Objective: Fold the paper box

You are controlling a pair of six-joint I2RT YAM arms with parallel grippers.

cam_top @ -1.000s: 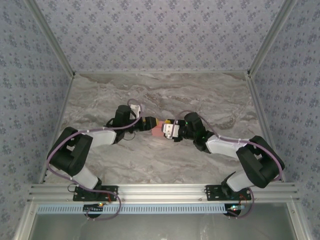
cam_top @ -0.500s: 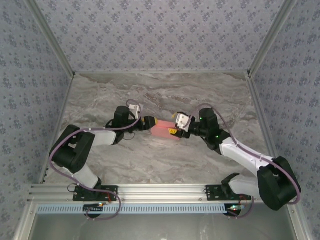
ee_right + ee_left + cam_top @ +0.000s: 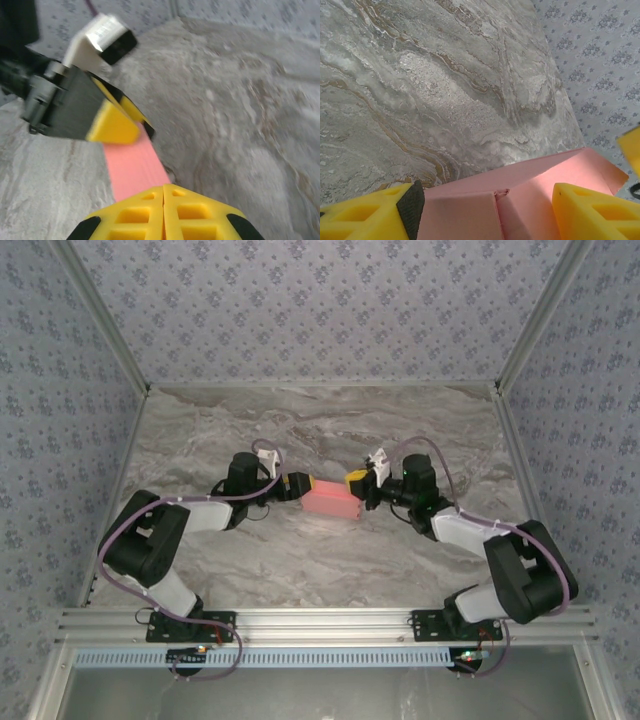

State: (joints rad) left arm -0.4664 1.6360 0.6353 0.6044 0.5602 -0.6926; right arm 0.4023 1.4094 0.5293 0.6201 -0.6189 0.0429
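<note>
Paper box (image 3: 330, 499), a closed salmon-pink oblong, is raised off the surface near the middle of the bench (image 3: 420, 425) with its long side running left to right, held between the two arms.

At the far left, the patterned left wall (image 3: 60, 440) meets the bench edge, well away from the box. A wide strip of bare marbled surface lies between them, crossed only by the left arm (image 3: 190, 515). The left end effector (image 3: 298, 486) grips the box's left end. In the left wrist view its yellow fingers (image 3: 365, 217) stand on either side of the card, with the black pad against the near side edge. A small notch (image 3: 501, 192) shows where two panels meet on top. The far long edge runs straight to a sharp corner, with open bench beyond it up to the back wall (image 3: 320, 310).

At the box's right end, the right end effector (image 3: 358, 482) is closed on nothing, its two yellow tips pressed together and touching the short edge. Beyond the right arm (image 3: 470, 530), bare bench runs on to the right wall (image 3: 580, 440).
</note>
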